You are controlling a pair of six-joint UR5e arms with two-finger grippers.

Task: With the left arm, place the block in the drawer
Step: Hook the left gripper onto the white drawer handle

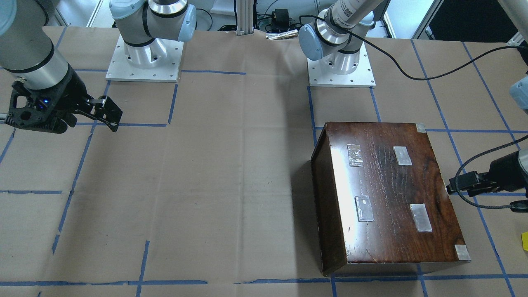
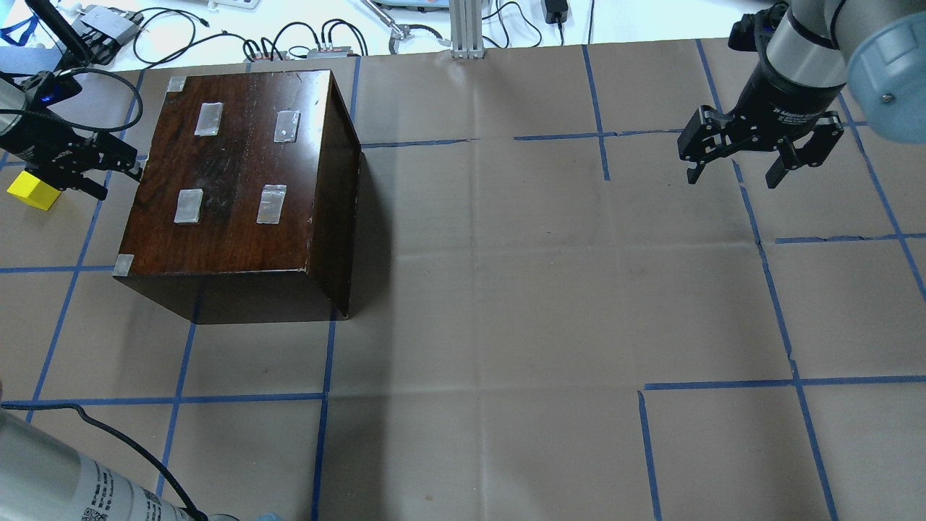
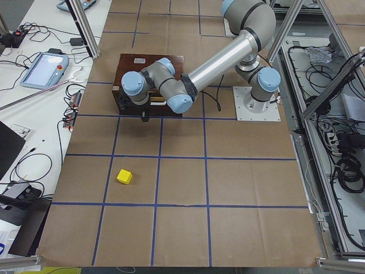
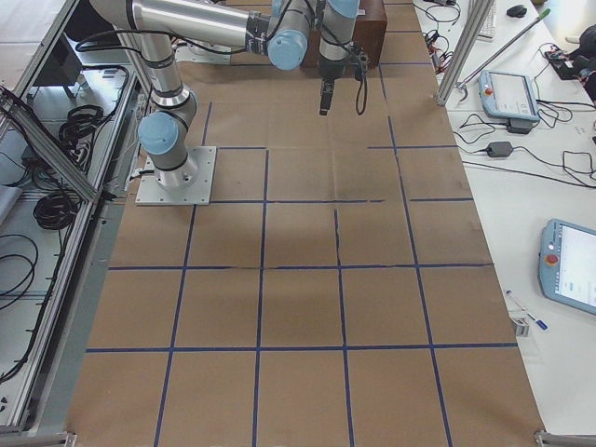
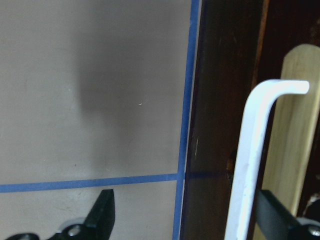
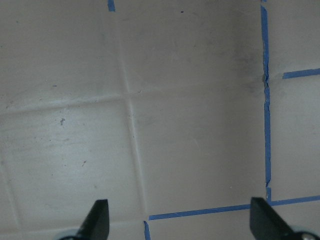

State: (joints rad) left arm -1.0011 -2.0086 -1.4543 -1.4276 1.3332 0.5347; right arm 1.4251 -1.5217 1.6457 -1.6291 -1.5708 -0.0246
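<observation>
Left claw point(image 5: 185, 196) spreads wide, empty, beside the dark wooden box point(image 2: 239, 181), a white bent bar point(image 5: 250, 165) between its fingers point(image 5: 102, 210). Right claw point(image 2: 732, 179): wide, empty. Yellow block point(image 3: 124, 177) lies apart on the desk point(image 2: 506, 289). Label point(image 2: 101, 499) on left arm point(image 2: 36, 456) unreadable.

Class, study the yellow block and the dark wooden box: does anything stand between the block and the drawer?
The drawer looks shut inside the wooden box, so its own front bars the way. The left gripper is open around the white handle. Nothing else on the paper separates the block from the box.
</observation>
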